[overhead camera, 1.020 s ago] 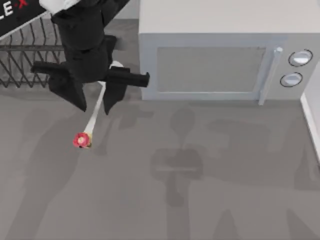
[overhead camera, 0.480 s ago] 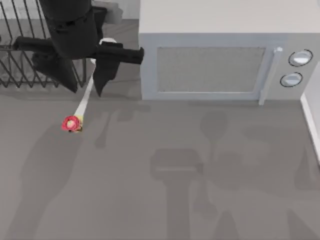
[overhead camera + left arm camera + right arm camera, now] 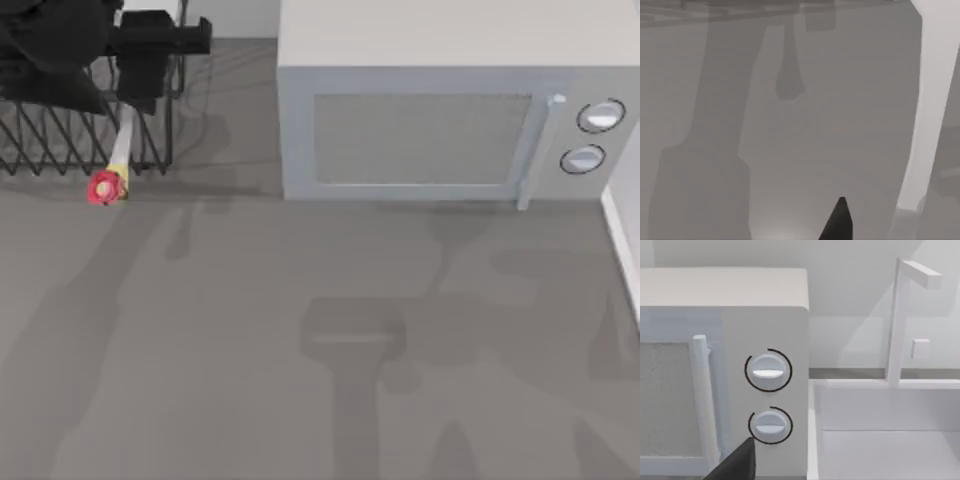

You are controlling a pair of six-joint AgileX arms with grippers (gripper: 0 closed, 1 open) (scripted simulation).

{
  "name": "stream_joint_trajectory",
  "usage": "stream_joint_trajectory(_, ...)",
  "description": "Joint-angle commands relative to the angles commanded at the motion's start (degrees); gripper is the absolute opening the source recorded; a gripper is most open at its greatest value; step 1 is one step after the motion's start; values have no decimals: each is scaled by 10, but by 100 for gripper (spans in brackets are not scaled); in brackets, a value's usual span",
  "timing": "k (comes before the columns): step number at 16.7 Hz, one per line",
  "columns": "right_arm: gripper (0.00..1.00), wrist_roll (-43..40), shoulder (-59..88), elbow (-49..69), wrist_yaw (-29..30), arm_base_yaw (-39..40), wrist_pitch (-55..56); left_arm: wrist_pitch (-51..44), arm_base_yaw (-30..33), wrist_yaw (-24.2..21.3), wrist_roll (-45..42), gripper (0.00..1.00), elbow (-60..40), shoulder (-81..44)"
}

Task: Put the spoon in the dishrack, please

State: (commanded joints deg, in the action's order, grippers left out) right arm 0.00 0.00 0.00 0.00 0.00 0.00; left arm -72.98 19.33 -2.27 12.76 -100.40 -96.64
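Left pincer (image 3: 128, 85) above the black wire dishrack (image 3: 60, 150), left of the grey microwave (image 3: 440, 120), closed around the white spoon (image 3: 115, 165). Spoon hanging slanted, red knob just past the dishrack's front edge, over the grey surface (image 3: 320, 340). Right pincer's (image 3: 735, 462) opening: cannot tell; microwave dials nearby.

Dishrack (image 3: 60, 140), far left: thin black wire bars, look like metal w/ matt coating. Spoon (image 3: 115, 165): smooth white handle, plastic-looking, yellow band & red flower knob at end, slight sheen. Left gripper (image 3: 110, 75): matt black, hard plastic look, no shine. Table (image 3: 320, 350): flat grey, matt, smooth. Microwave (image 3: 440, 100): pale grey casing, smooth satin; door panel finely speckled, mesh-like; two round knobs (image 3: 768, 371) glossy-ish white/grey. Sink (image 3: 885, 435) far right: plain white, smooth, matt.
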Motion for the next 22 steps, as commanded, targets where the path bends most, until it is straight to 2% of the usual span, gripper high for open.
stream_joint_trajectory(9, 100, 0, 0, 0, 0, 0, 0, 435, -205, -65, -95, 0, 257, 306)
stream_joint_trajectory(12, 100, 0, 0, 0, 0, 0, 0, 542, -261, -84, -120, 0, 325, 399)
stream_joint_trajectory(16, 100, 0, 0, 0, 0, 0, 0, 600, -297, -96, -135, 0, 366, 456)
stream_joint_trajectory(22, 100, 0, 0, 0, 0, 0, 0, 607, -294, -94, -135, 0, 363, 447)
